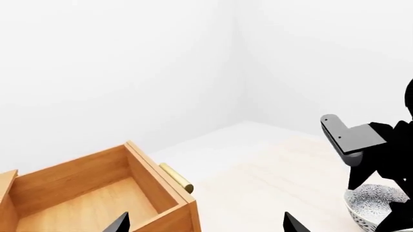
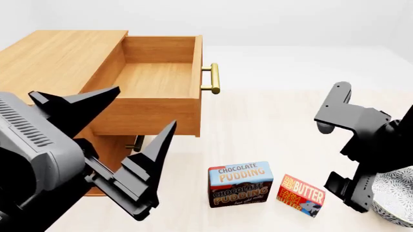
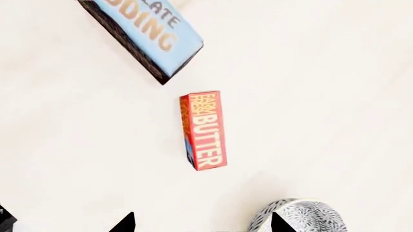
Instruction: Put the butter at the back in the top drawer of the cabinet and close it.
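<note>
The left pincer (image 2: 139, 145) fills the head view's near left, its dark fingers spread wide and holding nothing, in front of the cabinet (image 2: 51, 58); the top drawer (image 2: 154, 79) stands pulled out, inside bare; the right pincer (image 3: 200, 222) hangs above the butter (image 3: 204, 129), jaws parted and empty; the box, lying on the pale floor (image 2: 271, 125), reads "BUTTER", beside a larger box (image 2: 240, 184) reading "CHOCOLATE PUDDING"; a patterned bowl (image 2: 395, 195) sits near.

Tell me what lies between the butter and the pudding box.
Nothing: bare pale floor separates the butter from the pudding box. The right wrist view shows the gap plainly, and the head view agrees.
</note>
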